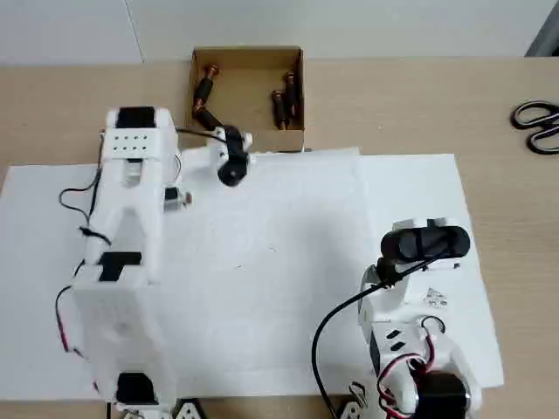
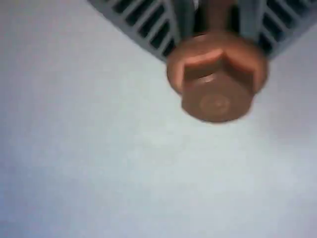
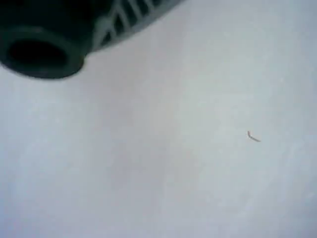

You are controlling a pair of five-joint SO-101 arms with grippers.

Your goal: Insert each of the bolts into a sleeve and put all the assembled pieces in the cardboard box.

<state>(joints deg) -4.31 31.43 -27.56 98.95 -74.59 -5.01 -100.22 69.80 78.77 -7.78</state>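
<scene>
Gripping copper bolt by shank: left gripper, ribbed fingers closed either side, hex head toward wrist camera. Gripper sits over white sheet, just beside near wall of cardboard box. Assembled pieces lie inside box, some by each side wall. Right gripper over sheet, well apart from box, ribbed finger clamped against black sleeve, bore open. Sticker on right arm, print too small to read. Scissors on wooden table.

Robotics bench, it seems — wooden table, white sheet, scissors at the edge
</scene>
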